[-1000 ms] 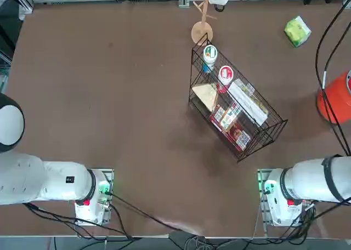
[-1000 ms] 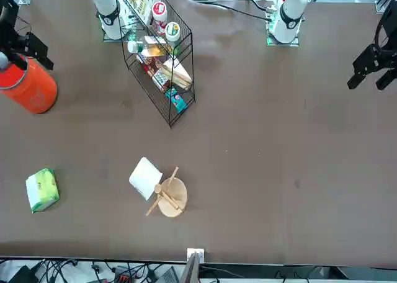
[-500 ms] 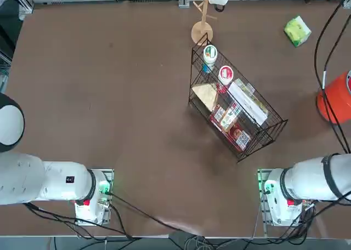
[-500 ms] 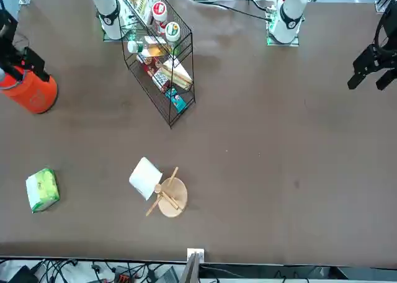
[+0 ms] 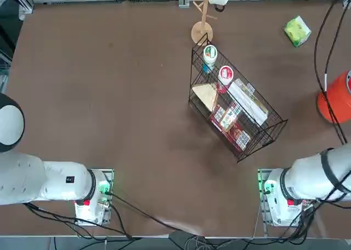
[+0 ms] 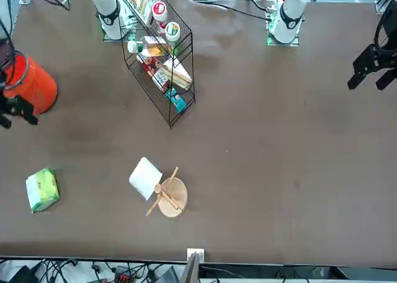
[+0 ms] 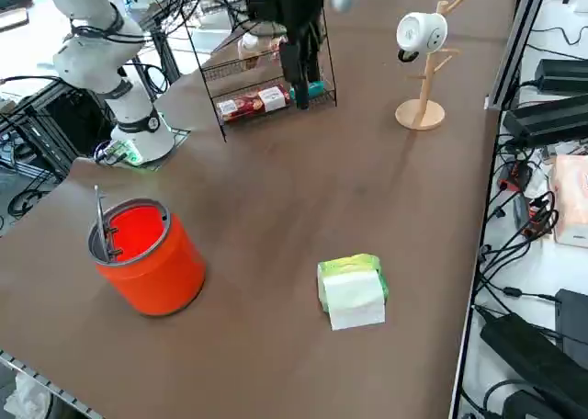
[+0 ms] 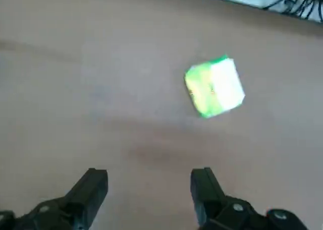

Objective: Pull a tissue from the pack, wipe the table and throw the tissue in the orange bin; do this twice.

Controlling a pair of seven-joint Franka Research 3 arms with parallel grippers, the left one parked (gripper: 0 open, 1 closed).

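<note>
The lime-green pack (image 5: 297, 30) (image 6: 42, 189) (image 7: 352, 291) (image 8: 215, 87) lies on the brown table (image 5: 109, 96) near its far right corner, a white patch on top. Closer to the robot, the orange bin (image 5: 337, 97) (image 6: 31, 84) (image 7: 147, 258) stands upright at the table's right edge. My right gripper (image 6: 17, 114) (image 8: 149, 182) hangs in the air between bin and pack, short of the pack. Its fingers are open with nothing between them. The top view does not show it.
A black wire basket (image 5: 236, 110) (image 6: 162, 59) holding boxes and tubs stands mid-table. A wooden mug stand (image 5: 202, 30) (image 6: 169, 196) (image 7: 423, 70) with a white mug is near the far edge. Cables hang by the bin (image 5: 323, 47).
The right gripper has moved from over the orange bin away from the robot, toward the pack. It stays open. Nothing on the table has shifted.
</note>
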